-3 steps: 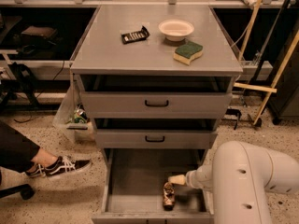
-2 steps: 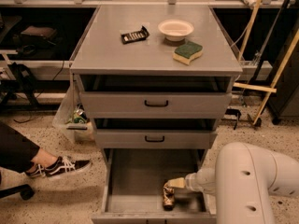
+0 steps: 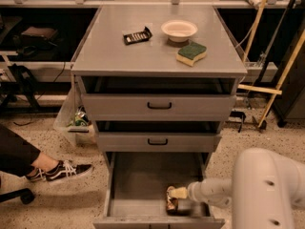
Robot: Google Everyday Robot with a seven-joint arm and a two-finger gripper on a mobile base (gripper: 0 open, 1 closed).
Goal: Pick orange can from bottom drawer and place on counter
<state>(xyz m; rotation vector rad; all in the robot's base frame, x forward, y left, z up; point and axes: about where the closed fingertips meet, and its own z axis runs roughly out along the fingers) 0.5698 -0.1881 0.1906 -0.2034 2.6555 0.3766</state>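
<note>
The bottom drawer is pulled out, with a plain grey inside. The orange can, small and bronze-coloured, lies near its front right. My gripper reaches into the drawer from the right, with its cream fingertips right at the can's top. The white arm fills the lower right corner. The counter is the flat grey cabinet top above.
On the counter are a black packet, a white bowl and a green-and-yellow sponge. Two upper drawers with black handles stand slightly open. A person's leg and shoe are at the left. A plastic bin and wooden poles flank the cabinet.
My gripper has moved a little toward the drawer's front, staying at the can. The person's shoe has barely shifted.
</note>
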